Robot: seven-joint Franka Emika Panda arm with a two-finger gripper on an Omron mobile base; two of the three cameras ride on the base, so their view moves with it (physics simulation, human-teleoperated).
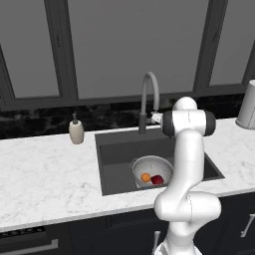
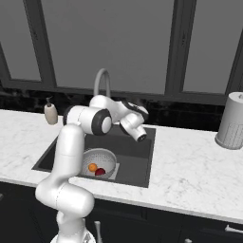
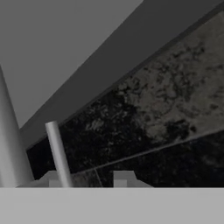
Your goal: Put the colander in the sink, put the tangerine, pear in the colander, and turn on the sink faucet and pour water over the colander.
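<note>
Sink (image 1: 112,164): big dark basin set in the marble counter (image 1: 45,184), dry as far as I can see, no stream visible. Sink faucet (image 1: 148,94) stands at the far rim, centre-ish, gooseneck arching toward the near side. Arm reaches over the basin w/ the gripper (image 1: 156,118) up at the far edge, just right of the faucet stem.

Colander (image 1: 152,171) sits in the near part of the sink, upright. Inside it: pear (image 1: 158,180) on the right, tangerine (image 1: 145,177) just left of it, close together. So fruit steps look done; what's left, by my read, is the tap.

In the hand view a thin grey rod (image 3: 59,153), prob. the faucet lever, rises between the two tips, nearer the left one, w/ the thick faucet stem at the left edge. Jaws: narrow gap, not fully clenched; can't tell if they're actually pressing the rod or merely flanking it.

Doing this step well:
- push the lever w/ one finger face rather than pinch, less chance of slipping off
- keep the wrist clear of the gooseneck
- check where the spout points; the colander sits straight in front of and below the spout's end, but may still need to swing the spout over it before or after opening
- soap bottle (image 1: 76,131) far left on the counter, well apart, no concern.
</note>
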